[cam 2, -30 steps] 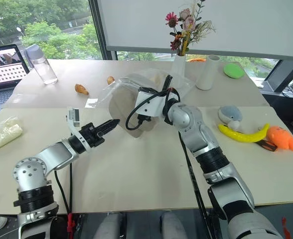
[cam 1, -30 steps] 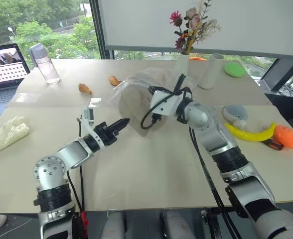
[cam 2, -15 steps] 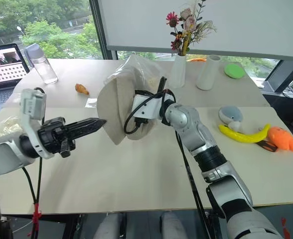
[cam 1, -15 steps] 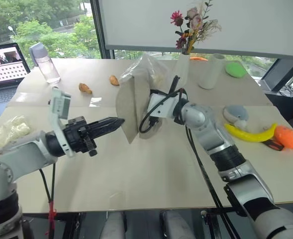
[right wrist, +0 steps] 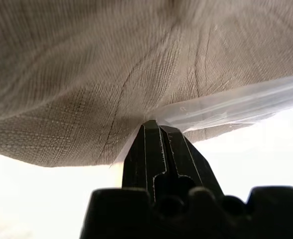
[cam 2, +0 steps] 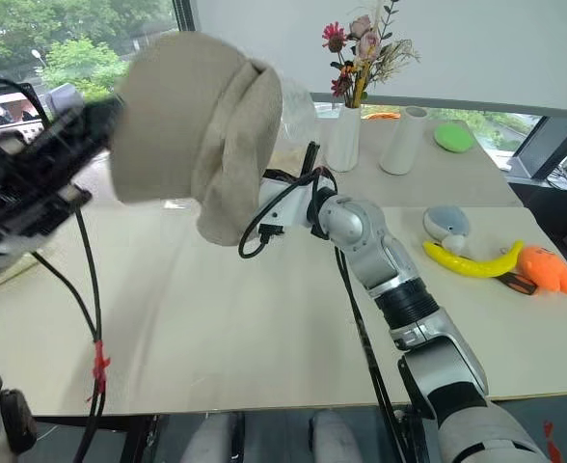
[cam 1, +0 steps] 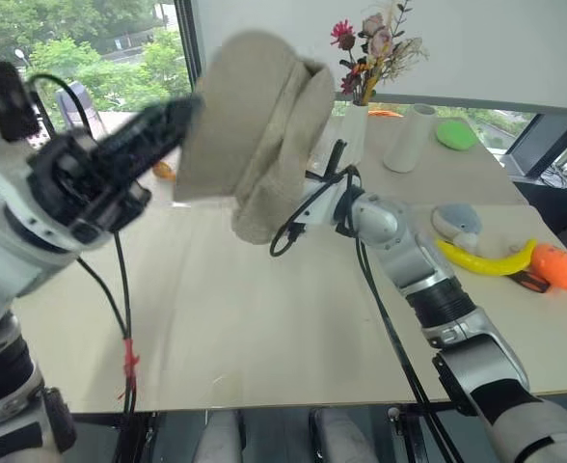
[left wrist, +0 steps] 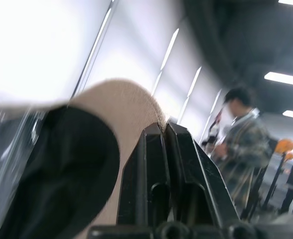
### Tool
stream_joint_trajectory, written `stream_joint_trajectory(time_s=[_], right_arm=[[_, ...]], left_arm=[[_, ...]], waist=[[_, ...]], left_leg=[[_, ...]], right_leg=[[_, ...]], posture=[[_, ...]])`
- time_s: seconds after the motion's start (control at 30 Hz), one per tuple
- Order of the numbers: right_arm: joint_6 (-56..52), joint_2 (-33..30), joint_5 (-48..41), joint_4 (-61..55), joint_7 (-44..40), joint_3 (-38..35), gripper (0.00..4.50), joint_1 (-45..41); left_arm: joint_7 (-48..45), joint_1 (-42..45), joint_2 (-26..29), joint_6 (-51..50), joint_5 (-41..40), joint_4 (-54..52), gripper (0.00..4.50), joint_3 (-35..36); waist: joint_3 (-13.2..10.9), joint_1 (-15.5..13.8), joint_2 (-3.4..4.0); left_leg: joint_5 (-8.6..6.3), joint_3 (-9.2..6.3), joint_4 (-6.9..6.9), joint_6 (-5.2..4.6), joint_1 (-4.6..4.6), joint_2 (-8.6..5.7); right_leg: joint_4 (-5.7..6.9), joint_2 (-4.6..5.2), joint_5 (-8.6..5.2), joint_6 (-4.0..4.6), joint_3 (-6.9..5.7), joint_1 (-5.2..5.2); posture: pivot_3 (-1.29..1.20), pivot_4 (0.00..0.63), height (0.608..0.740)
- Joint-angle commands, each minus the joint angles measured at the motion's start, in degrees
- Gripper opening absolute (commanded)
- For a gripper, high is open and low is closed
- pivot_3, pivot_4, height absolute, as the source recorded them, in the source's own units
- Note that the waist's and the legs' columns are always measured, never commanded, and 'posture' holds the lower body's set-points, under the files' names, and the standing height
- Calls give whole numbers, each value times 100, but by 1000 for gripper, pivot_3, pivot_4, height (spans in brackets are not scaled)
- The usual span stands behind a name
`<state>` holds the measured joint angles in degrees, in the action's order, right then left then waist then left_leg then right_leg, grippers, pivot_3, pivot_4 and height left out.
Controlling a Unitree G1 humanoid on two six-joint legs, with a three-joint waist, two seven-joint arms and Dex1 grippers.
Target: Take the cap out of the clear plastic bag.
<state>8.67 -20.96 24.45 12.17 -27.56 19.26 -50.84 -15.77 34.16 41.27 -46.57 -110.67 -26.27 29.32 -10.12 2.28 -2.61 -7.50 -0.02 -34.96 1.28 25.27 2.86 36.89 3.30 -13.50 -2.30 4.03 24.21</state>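
Beige cap (cam 1: 255, 125) raised at eleven o'clock, clamped in left tool (cam 1: 189, 108); right tool (right wrist: 159, 128) pinched on clear plastic bag (right wrist: 226, 107) above worktop (cam 1: 264, 318).

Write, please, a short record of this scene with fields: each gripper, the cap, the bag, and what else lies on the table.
left gripper: shut on the cap, raised high above the table
right gripper: shut on the clear plastic bag
cap: beige fabric, hanging from the left gripper in the air
clear plastic bag: pinched at its edge, behind the cap
cap free of bag: cannot tell, bag film lies against the cap
table: vase of flowers, white cylinder, banana, orange toy
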Motion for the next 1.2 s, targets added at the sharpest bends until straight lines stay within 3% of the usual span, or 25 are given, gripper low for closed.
stream_joint_trajectory(time_s=[0.03, 0.3, 0.47, 0.6, 0.63, 0.67, 0.87, 0.97, 1.03, 1.2], right_arm=[[35, -64, 13, 21, -37, -38, 0, -23], [59, -66, 8, 58, -53, -38, 0, -37], [36, -40, 6, 44, -42, -37, 0, -30], [32, -1, -3, 39, -39, -23, 0, -8], [37, 7, -4, 42, -38, -19, 0, -6], [45, 17, -5, 52, -37, -15, 0, -7], [125, 84, -20, 178, -33, 11, 0, -54], [165, 134, -32, 243, -37, 23, 0, -85], [181, 161, -36, 267, -36, 23, 0, -93], [213, 193, -47, 319, -29, 18, 0, -120]], left_arm=[[10, 571, -255, 585, -233, -171, 31, 323], [539, 1545, -704, 1013, -233, 40, 31, 484], [907, 854, -404, 858, -189, 193, 31, 303], [967, -59, -142, 659, 349, 397, 31, 110], [979, -256, -111, 640, 441, 492, 515, 101], [1069, -448, -62, 607, 560, 638, 669, 73], [517, -2079, 286, 40, 688, 859, 2711, 469], [335, -2982, 340, -65, 1101, 1450, 3762, 895], [396, -3452, 326, -69, 1660, 1797, 4421, 822], [232, -4064, 64, -234, 2203, 1412, 4475, 397]], waist=[[0, -6, -1], [-2, -21, -6], [-2, -4, -6], [-2, 8, -6], [-2, 8, -6], [-2, 6, -6], [-3, 25, -8], [-4, 23, -8], [-4, 30, -8], [-3, -13, -9]], left_leg=[[0, 0, -2, 0, 0, 0], [1, -2, -8, 1, 0, -3], [1, -2, -5, 1, 0, -1], [1, 0, -4, 2, -4, 0], [2, 0, -3, 2, -3, -1], [2, 0, -4, 3, -4, 0], [2, 5, 9, 3, -3, 3], [1, 5, 16, 4, -1, 8], [1, 8, 23, 5, -4, 9], [-5, 10, 21, 14, -3, 9]], right_leg=[[0, 0, 0, 0, -1, -2], [-3, 0, 3, -7, 0, -7], [-2, -1, 4, -7, 0, -6], [2, -1, 4, -6, 3, -6], [2, -1, 4, -5, 2, -4], [3, -1, 4, -5, 2, -4], [1, 0, 1, 1, 3, 8], [-2, 0, -3, 9, -2, 11], [-1, 2, -7, 17, -3, 15], [-5, 9, -27, 54, -7, 14]], posture=[[0, 150, 740], [0, 150, 740], [0, 150, 740], [0, 150, 740], [0, 150, 740], [0, 150, 740], [0, 150, 740], [0, 150, 740], [0, 150, 740], [0, 150, 740]])
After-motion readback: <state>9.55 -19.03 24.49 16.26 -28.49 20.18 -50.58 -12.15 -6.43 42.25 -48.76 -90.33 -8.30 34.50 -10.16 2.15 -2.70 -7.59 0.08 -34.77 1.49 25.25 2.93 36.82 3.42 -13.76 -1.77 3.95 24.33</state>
